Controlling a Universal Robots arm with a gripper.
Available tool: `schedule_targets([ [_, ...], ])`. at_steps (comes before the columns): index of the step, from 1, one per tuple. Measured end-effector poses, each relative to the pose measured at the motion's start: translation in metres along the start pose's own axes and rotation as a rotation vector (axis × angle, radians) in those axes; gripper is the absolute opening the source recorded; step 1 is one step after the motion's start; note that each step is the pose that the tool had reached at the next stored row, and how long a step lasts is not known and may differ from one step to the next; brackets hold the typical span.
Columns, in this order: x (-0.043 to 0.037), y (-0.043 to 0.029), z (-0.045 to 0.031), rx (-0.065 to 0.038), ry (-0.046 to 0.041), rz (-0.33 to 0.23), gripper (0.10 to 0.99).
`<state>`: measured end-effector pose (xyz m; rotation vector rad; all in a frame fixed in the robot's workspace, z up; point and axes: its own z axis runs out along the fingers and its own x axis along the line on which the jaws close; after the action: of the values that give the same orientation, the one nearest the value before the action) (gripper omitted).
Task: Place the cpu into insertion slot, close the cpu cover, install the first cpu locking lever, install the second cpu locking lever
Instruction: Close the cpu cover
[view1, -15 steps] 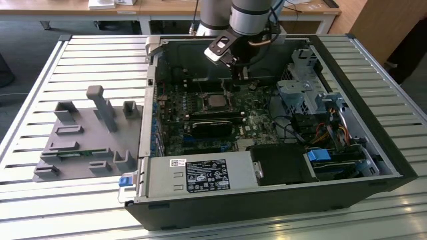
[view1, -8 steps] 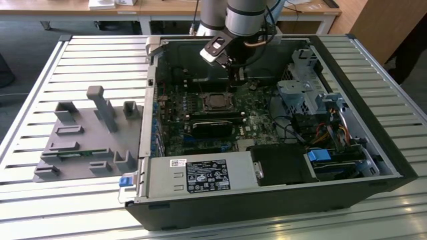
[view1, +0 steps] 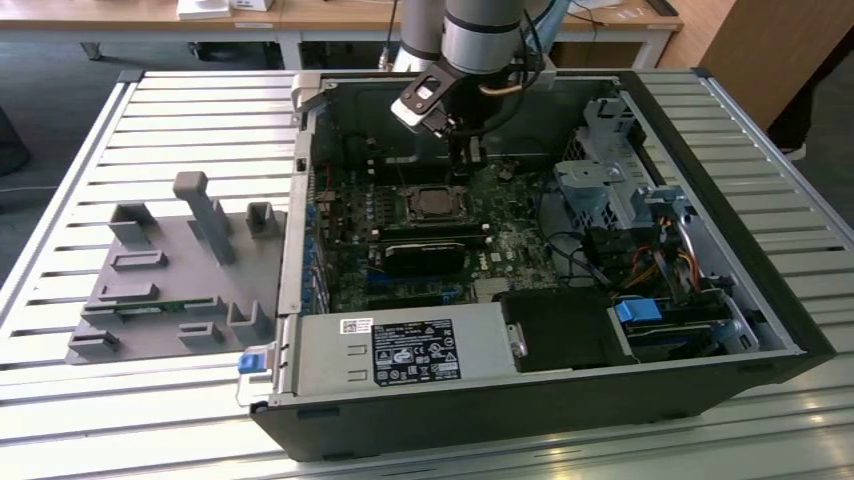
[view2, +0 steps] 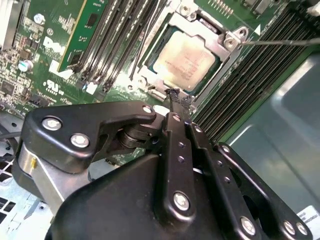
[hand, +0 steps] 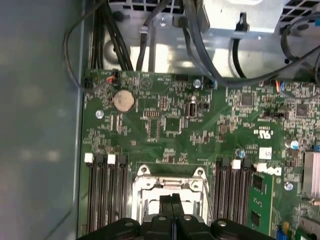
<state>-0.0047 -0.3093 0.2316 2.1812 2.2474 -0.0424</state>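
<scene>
The cpu lies flat in the insertion slot, dull silver top facing up, seated square. The cpu cover is down over it; its frame borders the chip on all visible sides. A thin locking lever runs out from the cover's corner across the memory slots.

The gripper hangs just above the socket's edge. Its two black fingers are pressed together; nothing is visible between them. In the first wrist view the joined fingertips sit over the socket frame, banks of black slots on either side.

The green motherboard carries a round coin cell well apart from the socket.

Exterior view: the gripper reaches down into the open computer case, close to the socket. The grey power supply occupies the near end of the case. A grey fixture plate lies on the slatted table at the exterior view's left.
</scene>
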Motion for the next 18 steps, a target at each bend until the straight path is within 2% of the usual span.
schedule_targets([
  [7, 0.0004, -0.0135, 0.0004, 0.0, 0.0, 0.0, 0.106],
  [18, 0.0007, -0.0228, 0.0005, 0.0, 0.0, 0.0, 0.106],
])
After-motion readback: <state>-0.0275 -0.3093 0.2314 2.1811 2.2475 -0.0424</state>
